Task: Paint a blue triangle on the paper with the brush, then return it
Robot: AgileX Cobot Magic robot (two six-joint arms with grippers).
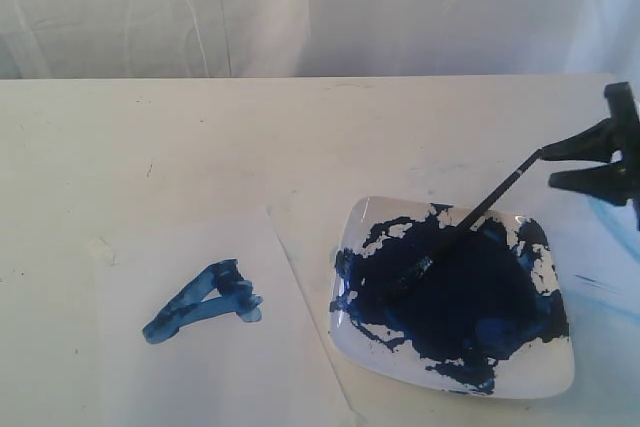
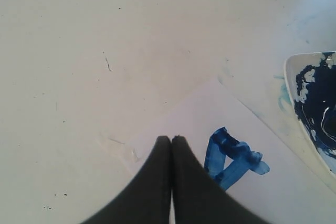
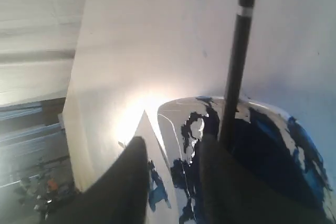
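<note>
Plainly, the brush (image 1: 470,217) is back at the plate (image 1: 545,375): its bristle end lies in the dark paint pool (image 1: 470,307), and its black handle slants up over the plate's far rim toward the right hand (image 1: 550,168). That hand's two fingers stand well apart. In the right wrist view the handle runs alongside one finger, not through the gap. I judge it is not gripped, only leaning on or just beside that finger; I cannot tell whether they touch. The blue triangle (image 1: 185,309) sits on the paper (image 1: 250,367), well apart from the plate. High up and off to the side hangs the left hand (image 2: 171,139), its fingers pressed together on nothing.

The risk lies in the propped handle. If that finger is what holds it up, pulling the hand away would let it drop — it could slap the rim, flick paint onto the counter (image 1: 200,147), or roll off the plate. A sideways retreat might also drag the handle and skid the wet tip out of the pool.
</note>
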